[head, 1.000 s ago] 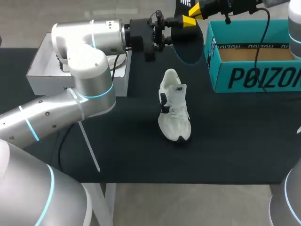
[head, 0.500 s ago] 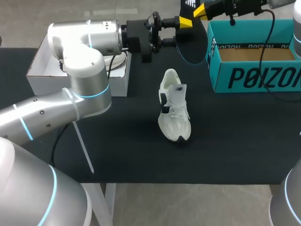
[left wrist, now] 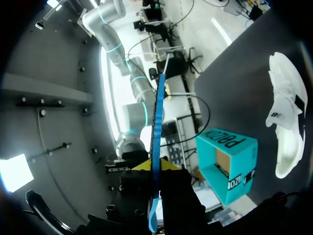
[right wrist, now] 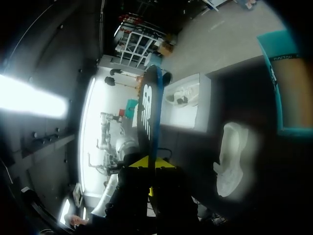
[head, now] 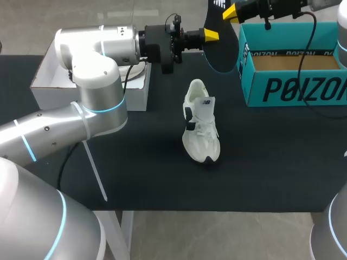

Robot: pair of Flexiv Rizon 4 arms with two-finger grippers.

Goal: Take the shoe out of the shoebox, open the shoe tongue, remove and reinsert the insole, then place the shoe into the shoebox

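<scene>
An open white box (head: pixel 49 86) is seen at the table's left rear, and in the right wrist view a second pale shoe (right wrist: pixel 182 94) is shown lying in it. The left arm (head: pixel 92 65) is stretched across that box toward the middle. Its left gripper (head: pixel 210 35) is closed narrowly on the facing edge of the dark insole (head: pixel 221 49), which is held upright in the air over the table's far side. In the left wrist view the insole is seen edge-on as a thin blue line, pinched between the two yellow tips.

In front of it, the white shoe (head: pixel 201 127) is stood on the black table (head: pixel 260 168), outside both boxes, with its toe turned toward the near edge and well apart from both grippers.

The insole's upper end is clamped by the right gripper (head: pixel 230 11), which enters from the right rear. In the right wrist view its yellow tips are pressed on either side of the insole.

At the far right the teal shoebox (head: pixel 295 89) is stood open, just beside the insole, with its cardboard floor exposed.
</scene>
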